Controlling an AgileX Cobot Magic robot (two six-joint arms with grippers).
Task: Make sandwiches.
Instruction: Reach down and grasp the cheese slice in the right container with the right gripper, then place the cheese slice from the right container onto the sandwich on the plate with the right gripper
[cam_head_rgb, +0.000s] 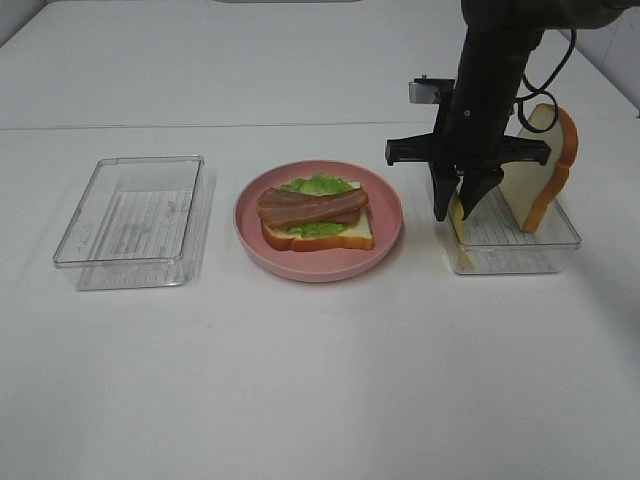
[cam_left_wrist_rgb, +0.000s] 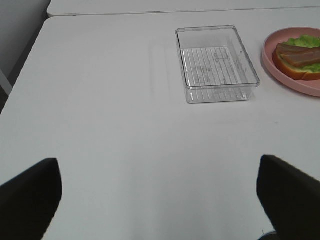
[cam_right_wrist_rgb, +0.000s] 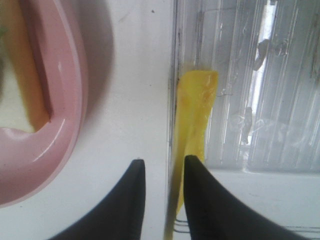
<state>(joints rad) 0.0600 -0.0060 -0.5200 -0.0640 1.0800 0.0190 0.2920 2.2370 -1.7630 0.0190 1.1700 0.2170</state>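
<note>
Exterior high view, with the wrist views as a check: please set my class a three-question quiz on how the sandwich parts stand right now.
1. Order the layers on the pink plate from bottom to top: bacon, lower bread slice, lettuce.
2. True or false: the spare bread slice lies flat on the bacon.
3. What stands between the fingers of the right end effector? A the lettuce; B the cheese slice; C the bacon.

Key
1. Lower bread slice, lettuce, bacon.
2. False: it stands on edge in the right tray.
3. B.
</note>
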